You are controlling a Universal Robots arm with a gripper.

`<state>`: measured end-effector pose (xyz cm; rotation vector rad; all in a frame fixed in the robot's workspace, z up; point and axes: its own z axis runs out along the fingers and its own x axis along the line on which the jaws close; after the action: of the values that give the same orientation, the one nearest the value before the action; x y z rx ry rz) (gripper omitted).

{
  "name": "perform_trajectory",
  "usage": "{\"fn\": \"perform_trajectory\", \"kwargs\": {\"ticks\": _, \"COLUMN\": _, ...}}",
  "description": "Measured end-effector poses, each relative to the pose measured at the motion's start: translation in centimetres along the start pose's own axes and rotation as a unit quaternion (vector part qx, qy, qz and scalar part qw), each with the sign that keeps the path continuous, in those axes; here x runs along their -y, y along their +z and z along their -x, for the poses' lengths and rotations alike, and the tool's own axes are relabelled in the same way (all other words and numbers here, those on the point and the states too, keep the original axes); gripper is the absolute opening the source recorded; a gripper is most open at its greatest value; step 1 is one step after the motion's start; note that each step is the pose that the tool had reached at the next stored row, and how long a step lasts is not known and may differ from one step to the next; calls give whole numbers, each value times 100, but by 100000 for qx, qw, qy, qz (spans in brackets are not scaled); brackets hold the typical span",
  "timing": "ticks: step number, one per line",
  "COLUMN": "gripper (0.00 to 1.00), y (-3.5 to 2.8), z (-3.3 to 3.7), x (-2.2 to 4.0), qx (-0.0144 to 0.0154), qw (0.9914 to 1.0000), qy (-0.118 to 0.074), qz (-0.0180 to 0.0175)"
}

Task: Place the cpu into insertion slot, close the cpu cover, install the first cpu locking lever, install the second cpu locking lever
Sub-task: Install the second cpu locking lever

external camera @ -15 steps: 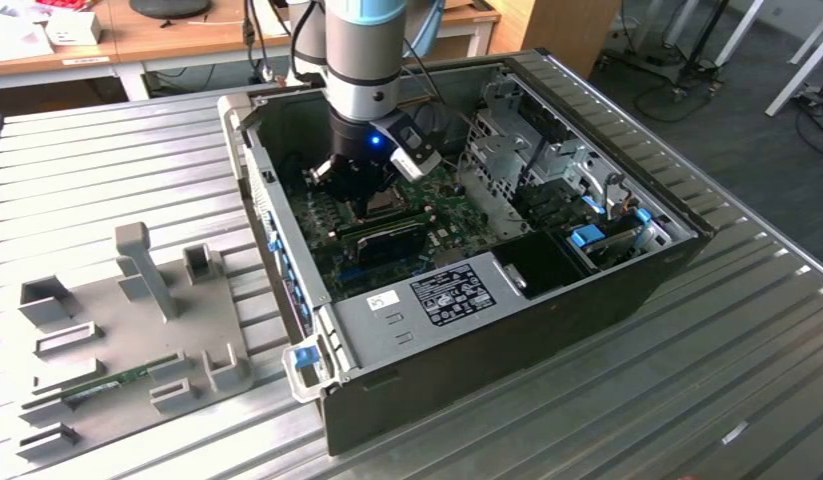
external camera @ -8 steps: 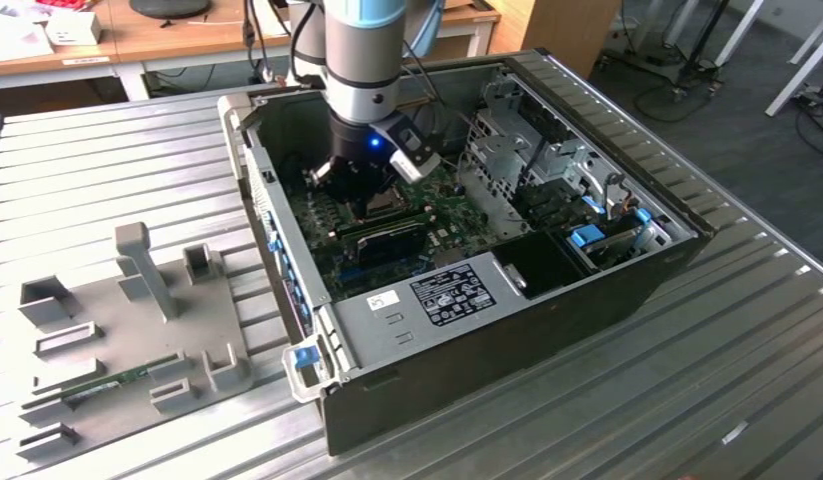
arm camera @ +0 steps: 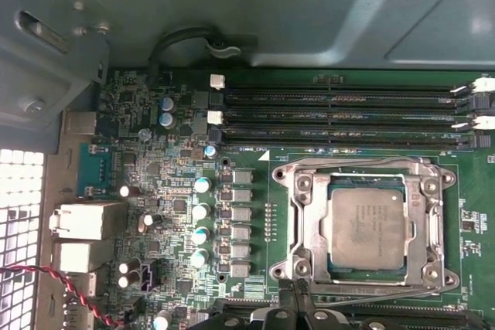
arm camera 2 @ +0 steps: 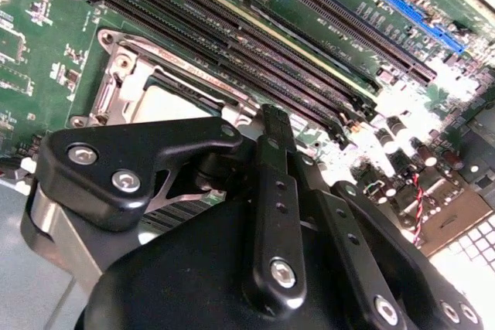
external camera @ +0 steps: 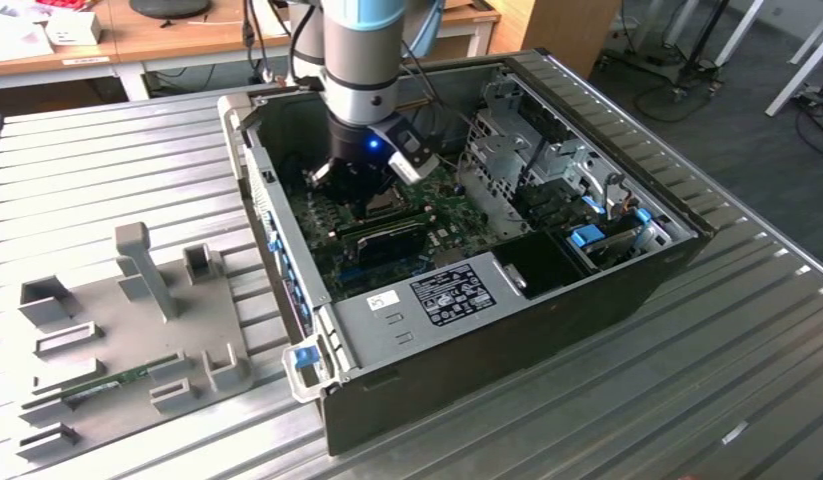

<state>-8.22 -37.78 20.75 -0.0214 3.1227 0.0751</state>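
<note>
The cpu (arm camera: 366,228), a dull grey-brown square, lies flat in the insertion slot (arm camera: 334,191) on the green motherboard. The silver cpu cover (arm camera: 308,229) is folded down around it, and the chip shows through its window. A thin metal lever rod (arm camera: 371,293) runs along the socket edge nearest my gripper (arm camera: 298,295). The gripper's fingertips are together, at that edge of the socket, with nothing held. In the second wrist view the black gripper (arm camera 2: 274,125) stands just in front of the cover (arm camera 2: 116,75) and the pale cpu (arm camera 2: 166,106). In the exterior view the gripper (external camera: 362,185) reaches down inside the open computer case.
Long black memory slots (arm camera: 340,113) run beside the socket. A row of capacitors (arm camera: 201,210) and rear ports (arm camera: 85,222) lie on its other side. The case wall (arm camera: 232,5) and drive bays (external camera: 545,170) close in around the arm. A grey fixture plate (external camera: 131,330) lies outside the case.
</note>
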Motion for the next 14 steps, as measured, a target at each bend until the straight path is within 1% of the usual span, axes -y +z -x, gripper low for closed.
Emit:
{"fn": "perform_trajectory", "kwargs": {"ticks": 4, "gripper": 10, "y": 17, "z": -17, "x": 0, "qx": 0, "qw": 100000, "qy": 0, "qz": 1}}
{"fn": "perform_trajectory", "kwargs": {"ticks": 7, "gripper": 10, "y": 37, "z": -20, "x": 2, "qx": -1, "qw": 100000, "qy": -7, "qz": 27}}
{"fn": "perform_trajectory", "kwargs": {"ticks": 9, "gripper": 10, "y": 40, "z": -21, "x": 1, "qx": -10, "qw": 100000, "qy": -2, "qz": 58}}
{"fn": "perform_trajectory", "kwargs": {"ticks": 14, "gripper": 10, "y": 50, "z": -22, "x": -6, "qx": 16, "qw": 99999, "qy": 5, "qz": 359}}
